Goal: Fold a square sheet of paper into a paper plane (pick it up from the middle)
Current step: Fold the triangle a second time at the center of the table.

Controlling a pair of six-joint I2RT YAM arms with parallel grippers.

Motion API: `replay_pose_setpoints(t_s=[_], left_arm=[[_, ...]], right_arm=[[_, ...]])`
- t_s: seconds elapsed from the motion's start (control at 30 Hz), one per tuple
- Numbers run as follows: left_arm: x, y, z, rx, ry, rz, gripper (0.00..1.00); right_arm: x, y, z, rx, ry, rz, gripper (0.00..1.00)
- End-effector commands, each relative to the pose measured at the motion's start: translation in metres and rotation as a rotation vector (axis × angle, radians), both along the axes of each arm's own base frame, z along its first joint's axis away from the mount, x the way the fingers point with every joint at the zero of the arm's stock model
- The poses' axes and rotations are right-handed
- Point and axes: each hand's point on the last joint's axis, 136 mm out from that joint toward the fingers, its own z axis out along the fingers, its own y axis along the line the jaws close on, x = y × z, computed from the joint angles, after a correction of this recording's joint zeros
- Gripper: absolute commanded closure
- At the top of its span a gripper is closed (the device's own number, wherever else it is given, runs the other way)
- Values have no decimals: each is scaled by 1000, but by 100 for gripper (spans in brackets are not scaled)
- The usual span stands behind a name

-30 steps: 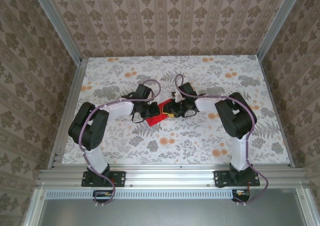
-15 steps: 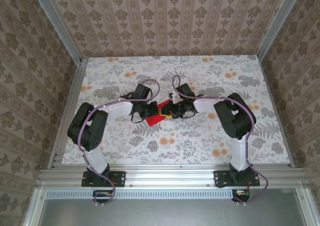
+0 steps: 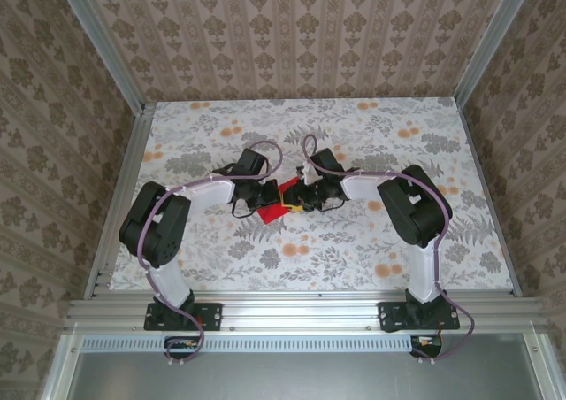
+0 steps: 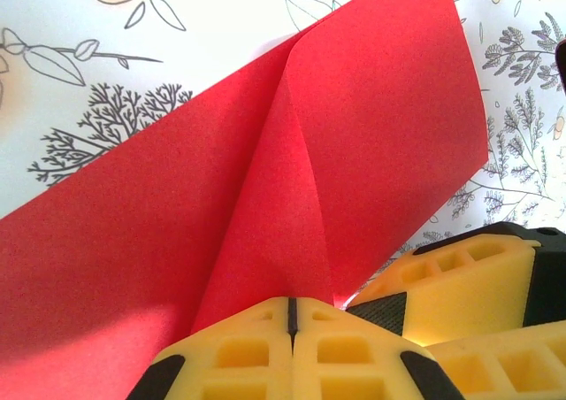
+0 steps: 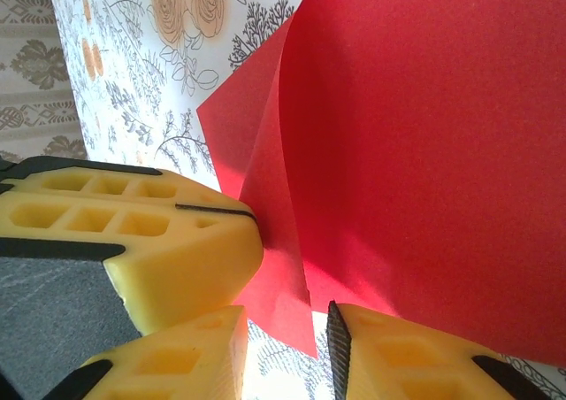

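The square sheet of paper (image 4: 380, 126) is bright red and lies on the floral table with a raised crease running up its middle. My left gripper (image 4: 290, 316) is shut on the near end of that ridge, pinching the paper (image 3: 284, 188) between its yellow fingers. My right gripper (image 5: 283, 351) is open just beside it, and a loose corner flap of the sheet (image 5: 424, 134) hangs in the gap between its fingers without being pinched. Both grippers meet at mid-table, the left gripper (image 3: 276, 202) next to the right gripper (image 3: 299, 202). The paper plane is not finished yet.
The floral table top (image 3: 354, 241) spreads on all sides of the paper. Patterned walls and aluminium rails (image 3: 124, 196) border it. The left gripper's shut fingers (image 5: 133, 232) sit close against the right gripper's left finger.
My right gripper has shifted a little to the left, closer to the left gripper and the paper. The left arm has hardly moved.
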Motion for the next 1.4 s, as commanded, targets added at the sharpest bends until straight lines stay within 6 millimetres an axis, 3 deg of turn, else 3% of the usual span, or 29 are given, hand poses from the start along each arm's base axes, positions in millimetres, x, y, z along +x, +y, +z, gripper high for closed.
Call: replay_pose_setpoints(t_s=[0.0, 0.2, 0.43, 0.9, 1.17, 1.37], left_arm=[[3, 6, 11, -2, -32, 12, 100], [3, 6, 12, -4, -35, 14, 100], [2, 6, 12, -6, -35, 14, 100], [2, 7, 13, -7, -39, 14, 100], [4, 7, 21, -17, -53, 20, 100], [9, 17, 32, -47, -88, 58, 71]], right_arm=[[-12, -1, -7, -29, 28, 14, 67], [-15, 4, -5, -9, 32, 29, 75], [-19, 5, -4, 28, 42, 6, 75], [-6, 12, 8, 97, 8, -41, 76], [-7, 4, 0, 39, 6, -49, 95], [-5, -9, -9, -97, -31, 7, 98]])
